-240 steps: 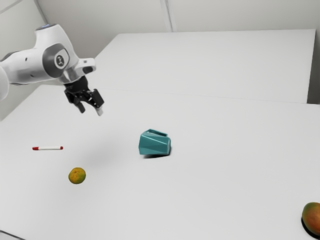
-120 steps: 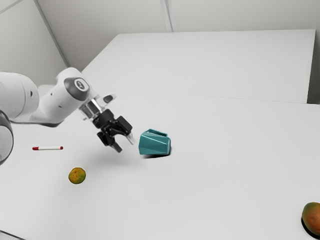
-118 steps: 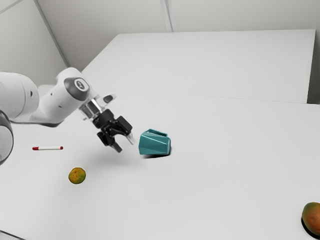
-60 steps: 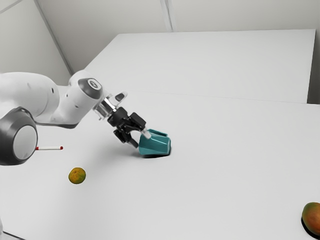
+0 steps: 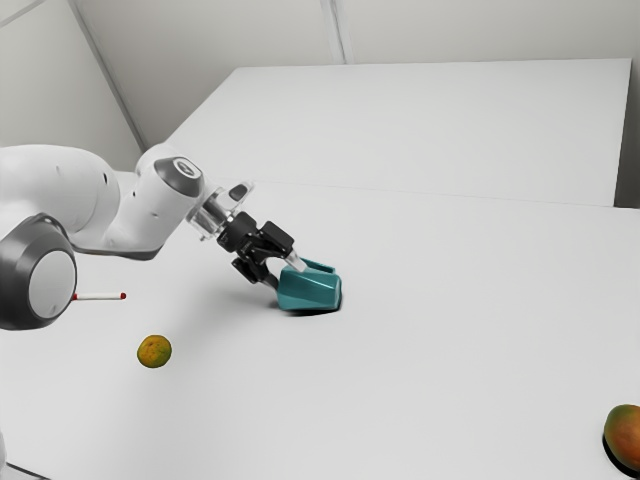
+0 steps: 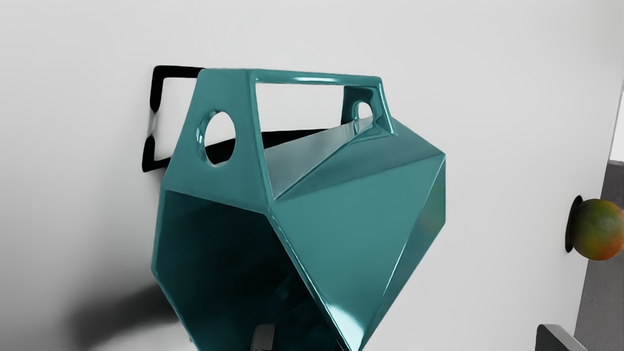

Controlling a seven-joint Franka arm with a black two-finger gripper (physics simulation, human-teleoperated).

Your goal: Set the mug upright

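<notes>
Teal mug (image 5: pixel 311 291) lay on its side on the white table (image 5: pixel 430 380), near the centre of the exterior view, a little toward that view's left. Not upright. Its handle (image 6: pixel 219 90) was on the upper side, its open mouth (image 6: pixel 219 248) turned toward the gripper (image 5: pixel 285 273).

Arm (image 5: pixel 140 205) came in from the exterior view's left, slanting down to the mug. Gripper wide, its fingers well apart, nothing pinched. By the wrist view, one finger (image 6: pixel 263 337) was at the mouth, the other finger (image 6: pixel 553 340) outside the mug, with a side wall of the mug between them. Contact with the wall: could not tell.

Other finds: a white marker with red ends (image 5: pixel 100 296) at the exterior view's left, partly behind the arm; a small orange-green fruit (image 5: pixel 154 351) at lower left; a mango (image 5: pixel 626 436) at the lower right edge.
</notes>
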